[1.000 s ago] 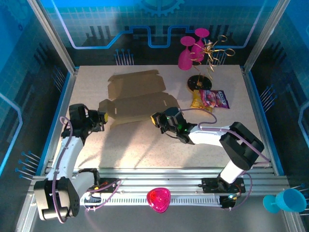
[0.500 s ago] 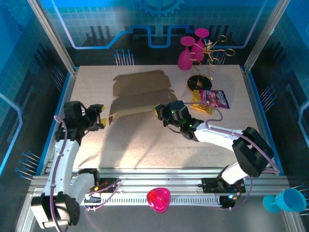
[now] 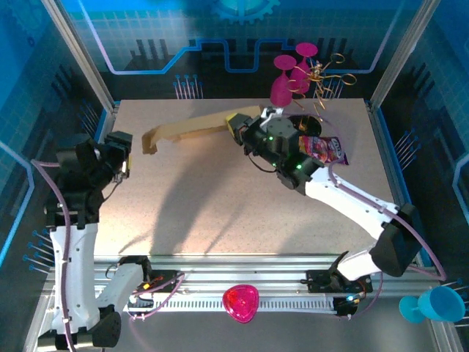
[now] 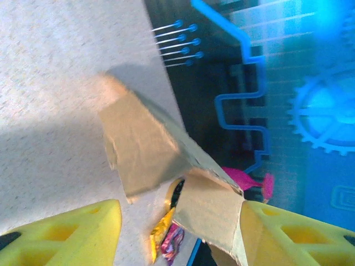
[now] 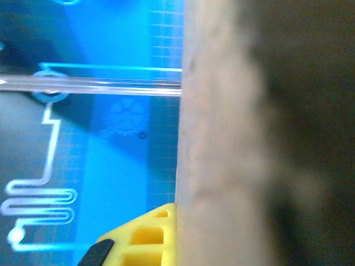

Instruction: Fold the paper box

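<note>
A: Far end of the desk?
B: 2 pink goblets at a gold wire stand — snack packet just before it.
A: Near the front rail?
B: Pink bowl, blue cup at right.

The plain brown paper box is matt, faintly rough cardboard, the speckled beige table a dull grainy surface, the purple-yellow snack packet glossy foil, the magenta stemmed glasses shiny plastic.

Overhead rear view, wrist views close on paper box
</note>
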Available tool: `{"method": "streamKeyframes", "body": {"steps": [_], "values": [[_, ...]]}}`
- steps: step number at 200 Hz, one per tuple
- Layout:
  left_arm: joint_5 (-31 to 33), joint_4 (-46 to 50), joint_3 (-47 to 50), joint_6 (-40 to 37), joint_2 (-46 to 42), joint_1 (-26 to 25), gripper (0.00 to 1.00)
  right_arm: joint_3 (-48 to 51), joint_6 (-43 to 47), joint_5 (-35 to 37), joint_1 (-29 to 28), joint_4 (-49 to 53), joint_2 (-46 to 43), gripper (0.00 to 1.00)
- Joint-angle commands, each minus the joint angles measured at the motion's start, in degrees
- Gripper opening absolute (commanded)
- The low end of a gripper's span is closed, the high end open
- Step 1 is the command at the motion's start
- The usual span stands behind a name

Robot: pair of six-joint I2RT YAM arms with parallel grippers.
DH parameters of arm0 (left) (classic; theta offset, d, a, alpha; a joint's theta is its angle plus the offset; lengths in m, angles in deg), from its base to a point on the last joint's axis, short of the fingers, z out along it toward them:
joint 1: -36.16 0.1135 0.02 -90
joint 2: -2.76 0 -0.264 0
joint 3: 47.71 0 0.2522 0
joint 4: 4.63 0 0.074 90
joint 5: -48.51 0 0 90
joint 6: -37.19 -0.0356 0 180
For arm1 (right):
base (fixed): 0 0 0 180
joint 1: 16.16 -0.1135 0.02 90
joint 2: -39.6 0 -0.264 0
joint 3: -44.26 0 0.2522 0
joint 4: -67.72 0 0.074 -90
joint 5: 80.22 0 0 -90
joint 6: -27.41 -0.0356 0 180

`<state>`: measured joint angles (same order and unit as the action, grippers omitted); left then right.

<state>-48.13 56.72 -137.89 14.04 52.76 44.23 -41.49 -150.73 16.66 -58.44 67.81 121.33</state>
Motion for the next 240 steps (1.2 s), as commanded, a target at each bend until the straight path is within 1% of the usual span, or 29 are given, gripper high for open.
{"method": "streamKeyframes", "body": {"steps": [1,16,32,56,63,83,91,105,114,125,139,165,184,207,216,240], "values": [[2.44,0.48,-5.61,-3.64,1.27,-0.36,0.58,-4.55,7.48,1.85,0.62,2.27,-2.78,0.0],[3.64,0.78,-9.97,-4.51,2.32,-0.34,0.59,-6.29,7.89,3.31,0.0,3.03,-4.12,0.0],[4.58,1.85,-14.4,-5.54,3.87,-0.34,0.59,-8.23,5.5,4.95,-0.75,5.1,-5.28,0.0],[4.02,3.93,-19.35,-5.62,6.57,-0.35,0.59,-11.33,0.19,10.08,-2.52,14.26,-5.96,0.0],[3.3,4.33,-20.08,-5.19,7.33,-0.34,0.59,-11.51,-0.78,11.54,-2.83,15.22,-5.56,0.0],[-0.95,3.37,-20.7,-4.22,9.56,-0.39,0.57,-11.88,-3.29,14.03,-2.25,18.7,-2.88,0.0],[-3.42,3.11,-21.02,-3.81,10.8,-0.34,0.56,-10.67,-4.33,14.28,-1.68,16.73,-1.36,0.0],[-9.31,2.05,-21.12,-2.66,13.15,-0.34,0.55,-9.47,-7.12,12.82,-0.29,14.62,1.53,0.0],[-11.89,1.13,-20.91,-2.09,14.16,-0.63,0.54,-8.98,-7.8,11.87,0.45,13.45,3.33,0.0],[-13.57,-0.01,-20.74,-1.81,14.9,-1.36,0.53,-9.07,-8.21,11.1,1.04,13.45,4.7,0.0],[-14.22,-0.98,-20.7,-2.7,15.74,-2.54,0.52,-9.37,-8.34,10.84,1.41,13.56,5.69,0.0],[-16.57,-0.27,-19.59,-5.02,18.86,-3.46,0.51,-9.78,-8.42,9.93,1.77,14.77,6.5,0.0],[-16.2,-0.89,-19.58,-8.67,21.61,-5.19,0.5,-9.29,-8.83,9.92,1.93,14.9,6.67,0.0],[-13.93,2.56,-20.4,-13.83,25.33,-7.26,0.51,-8.6,-9.46,9.67,2.28,14.55,6.76,0.0],[-13.04,3.07,-19.36,-14.81,25.91,-7.54,0.5,-8.44,-9.59,9.4,2.43,14.55,6.79,0.0],[-12.44,0.78,-15.42,-16.02,26.54,-7.85,0.51,-7.57,-9.86,8.95,2.92,14.24,6.26,0.0]]}}
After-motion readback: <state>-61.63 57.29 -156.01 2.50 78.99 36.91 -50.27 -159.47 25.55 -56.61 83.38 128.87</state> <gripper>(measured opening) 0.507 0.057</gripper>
